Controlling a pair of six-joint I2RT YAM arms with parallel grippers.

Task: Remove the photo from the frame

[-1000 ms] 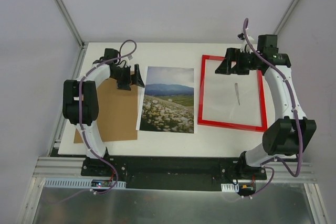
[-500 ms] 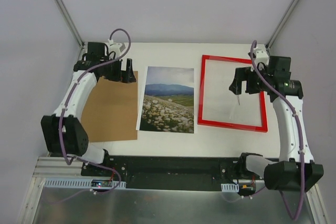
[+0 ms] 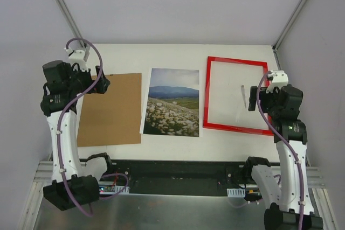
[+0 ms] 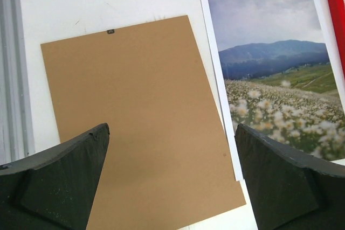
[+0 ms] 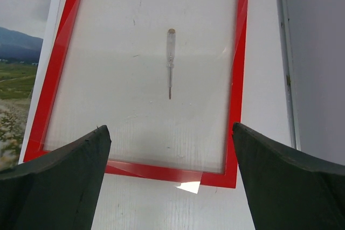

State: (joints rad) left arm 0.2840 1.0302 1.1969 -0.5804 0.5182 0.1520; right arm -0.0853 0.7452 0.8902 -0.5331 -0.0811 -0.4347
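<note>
On the table, three flat pieces lie in a row. The backing board is at left, the photo is just beside it in the middle, and the frame is just right of the photo. A small slender tool lies inside the frame, near its middle. The left gripper hangs over the board's far left corner, and the right gripper hangs above the frame's right side.

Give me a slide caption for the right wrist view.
Right gripper, jaws open, over the red frame, a small tool inside it; photo at left.
</note>
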